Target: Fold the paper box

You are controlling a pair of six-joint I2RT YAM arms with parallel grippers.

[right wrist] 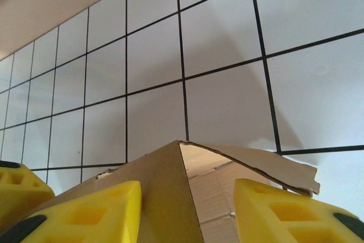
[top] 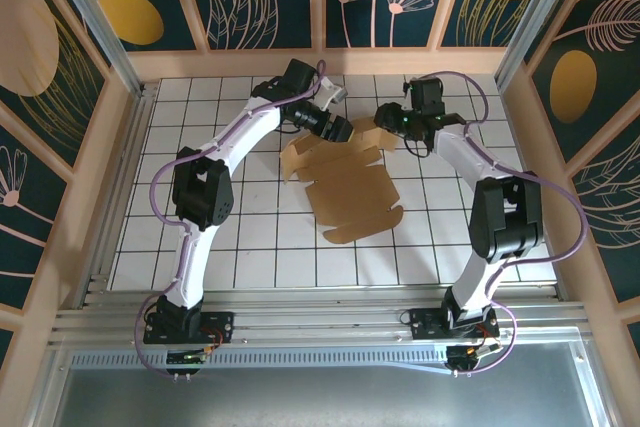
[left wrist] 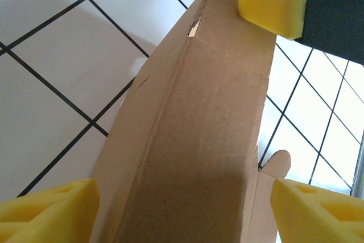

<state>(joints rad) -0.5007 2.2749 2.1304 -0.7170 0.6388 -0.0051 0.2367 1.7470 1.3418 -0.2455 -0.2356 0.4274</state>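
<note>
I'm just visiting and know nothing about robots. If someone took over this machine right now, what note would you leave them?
Left tool: jaws wide apart, with a raised flap of the paper box between them, apparently not clamped.
Right tool: jaws apart around a lifted, creased corner at the sheet's far edge; a gap shows beside the card.
Box: a die-cut sheet lying mostly flat on the tiled table, with only the far edge up.
Done: far flaps partly raised.
Left: fold up every wall, tuck the flaps, form the box.
</note>
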